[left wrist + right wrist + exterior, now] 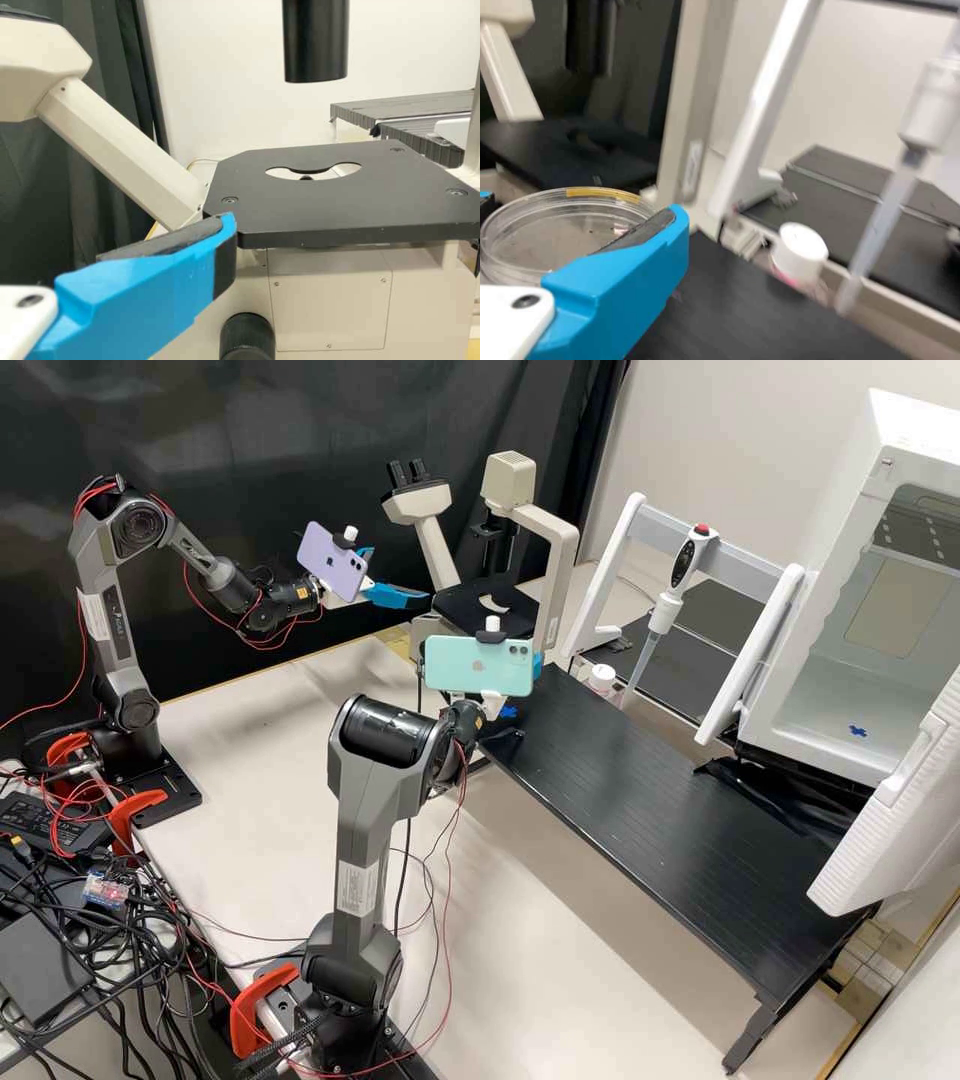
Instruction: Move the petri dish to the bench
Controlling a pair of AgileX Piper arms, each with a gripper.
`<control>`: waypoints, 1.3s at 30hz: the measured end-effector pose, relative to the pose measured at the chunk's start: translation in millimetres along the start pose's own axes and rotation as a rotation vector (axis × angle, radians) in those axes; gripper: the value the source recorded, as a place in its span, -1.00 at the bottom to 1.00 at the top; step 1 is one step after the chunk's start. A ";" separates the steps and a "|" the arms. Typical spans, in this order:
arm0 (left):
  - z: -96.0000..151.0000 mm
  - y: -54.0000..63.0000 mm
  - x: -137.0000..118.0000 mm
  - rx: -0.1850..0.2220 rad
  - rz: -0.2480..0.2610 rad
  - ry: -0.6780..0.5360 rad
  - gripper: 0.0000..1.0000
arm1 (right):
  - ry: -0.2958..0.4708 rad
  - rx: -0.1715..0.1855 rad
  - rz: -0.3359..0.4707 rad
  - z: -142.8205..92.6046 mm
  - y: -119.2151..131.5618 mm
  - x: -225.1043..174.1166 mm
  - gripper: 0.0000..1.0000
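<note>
The petri dish is near the microscope, off its stage, with the right gripper clamped on its rim. The left gripper hangs beside the microscope, fingers spread apart. Near the microscope's foot stand a white-capped bottle and an upright pipette; a low black platform extends away from it.
</note>
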 end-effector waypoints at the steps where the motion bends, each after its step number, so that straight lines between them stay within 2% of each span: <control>1: 0.0 0.0 0.0 0.000 0.000 0.000 1.00 | -0.010 0.000 -0.001 3.4 -0.8 -2.6 -1.00; 7: 0.0 0.0 0.0 0.000 0.000 0.000 1.00 | -0.039 0.001 0.008 16.6 -5.3 -21.2 -1.00; 20: 0.0 0.0 0.0 0.000 0.000 0.000 1.00 | 0.014 -0.030 0.018 19.7 -15.2 -53.2 -1.00; 25: 0.0 0.0 0.0 0.000 0.000 0.000 1.00 | 0.018 -0.031 0.028 21.9 -16.8 -58.1 -1.00; 26: 0.0 0.0 0.0 0.000 0.000 0.000 1.00 | 0.021 -0.031 0.032 21.6 -16.4 -58.1 1.00; 32: 0.0 0.0 0.0 0.000 0.000 0.000 1.00 | 0.026 -0.038 0.042 23.9 -19.7 -55.9 1.00; 39: 0.0 0.0 0.0 0.000 0.000 0.000 1.00 | 0.016 -0.073 0.036 26.3 -22.2 -54.9 1.00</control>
